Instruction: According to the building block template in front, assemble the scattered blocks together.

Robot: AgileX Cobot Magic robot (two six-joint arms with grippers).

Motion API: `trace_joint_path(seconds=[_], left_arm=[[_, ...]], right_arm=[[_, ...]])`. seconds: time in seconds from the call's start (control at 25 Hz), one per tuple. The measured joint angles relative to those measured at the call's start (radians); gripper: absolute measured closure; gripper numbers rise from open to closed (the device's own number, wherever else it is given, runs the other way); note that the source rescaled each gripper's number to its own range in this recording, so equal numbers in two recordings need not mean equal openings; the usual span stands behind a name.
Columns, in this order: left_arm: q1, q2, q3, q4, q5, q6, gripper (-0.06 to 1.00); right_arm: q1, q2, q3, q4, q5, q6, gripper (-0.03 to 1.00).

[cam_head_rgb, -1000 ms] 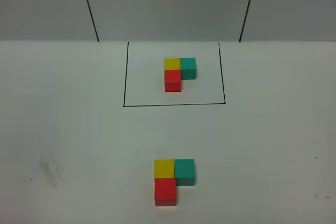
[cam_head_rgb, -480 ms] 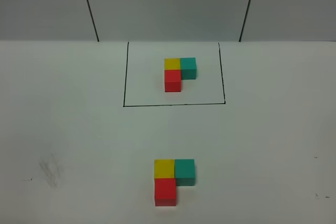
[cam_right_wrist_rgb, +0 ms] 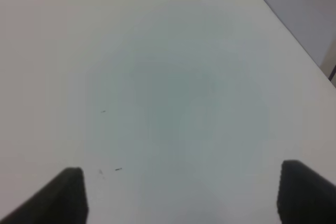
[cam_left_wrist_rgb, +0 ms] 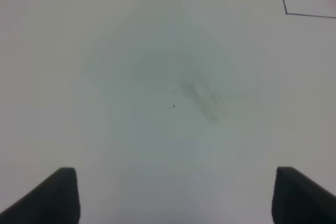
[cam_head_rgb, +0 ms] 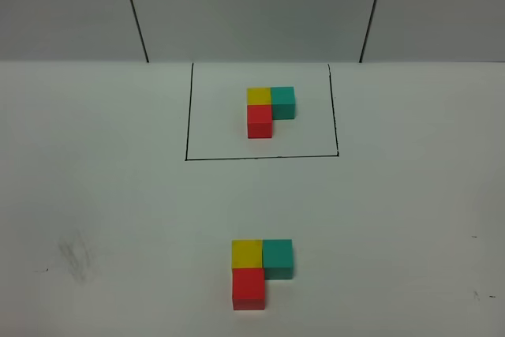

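Note:
The building block template, an L of yellow, teal and red cubes, lies inside a thin black rectangle at the back of the table. Near the front edge the scattered blocks touch in the same L: yellow cube, teal cube to its right, red cube in front of the yellow. Neither arm shows in the exterior high view. My left gripper is open over bare table, with nothing between its fingers. My right gripper also stands open over bare table.
A grey smudge marks the white table at front left, and the smudge also shows under the left wrist, with a corner of the black line beyond. The table's far edge shows in the right wrist view.

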Motion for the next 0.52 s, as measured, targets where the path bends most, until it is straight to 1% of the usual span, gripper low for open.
trace_joint_path(seconds=[0.08, 0.32, 0.44, 0.52], left_arm=[[0.000, 0.000, 0.000, 0.000, 0.000, 0.000, 0.19], [0.000, 0.000, 0.000, 0.000, 0.000, -0.001, 0.19], [0.000, 0.000, 0.000, 0.000, 0.000, -0.001, 0.19], [0.000, 0.000, 0.000, 0.000, 0.000, -0.001, 0.19]], right_arm=[[0.030, 0.000, 0.000, 0.000, -0.001, 0.000, 0.44], [0.225, 0.000, 0.000, 0.003, -0.001, 0.000, 0.65], [0.293, 0.000, 0.000, 0.003, -0.001, 0.000, 0.75], [0.321, 0.000, 0.000, 0.003, -0.001, 0.000, 0.81]])
